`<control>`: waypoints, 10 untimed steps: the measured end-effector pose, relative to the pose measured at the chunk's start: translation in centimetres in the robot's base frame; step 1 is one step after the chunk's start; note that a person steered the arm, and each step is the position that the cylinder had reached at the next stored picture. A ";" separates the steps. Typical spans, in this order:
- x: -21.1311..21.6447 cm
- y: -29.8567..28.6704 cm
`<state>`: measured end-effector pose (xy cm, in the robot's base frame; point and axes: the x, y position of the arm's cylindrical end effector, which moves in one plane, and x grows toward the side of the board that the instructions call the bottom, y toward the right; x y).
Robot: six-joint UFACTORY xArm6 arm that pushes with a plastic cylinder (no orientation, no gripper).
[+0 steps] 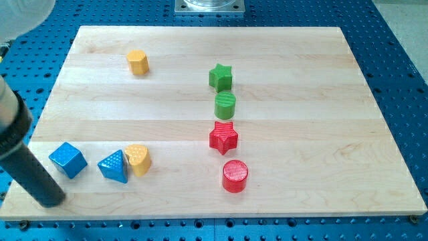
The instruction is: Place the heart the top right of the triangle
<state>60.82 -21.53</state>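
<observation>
The rod's tip (52, 201) rests on the wooden board (301, 167) near its bottom left corner, touching no block; the rod has no fingers to open or close. The nearest block is the blue cube (67, 160), just up and to the tip's right. Next comes the blue triangle (114, 166), with the yellow heart (138, 159) touching its right side. Well apart, a column runs down mid-board: green star (220, 77), green cylinder (225, 106), red star (223, 137), red cylinder (235, 176). A yellow hexagon-like block (138, 62) sits toward the top left.
</observation>
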 end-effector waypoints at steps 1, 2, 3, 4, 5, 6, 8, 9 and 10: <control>-2.1 7.6; -6.5 11.3; -6.6 9.6; -0.1 9.6; 0.2 8.3; -2.3 8.0; -2.4 8.0; -2.7 7.9; -1.8 5.0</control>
<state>58.98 -16.51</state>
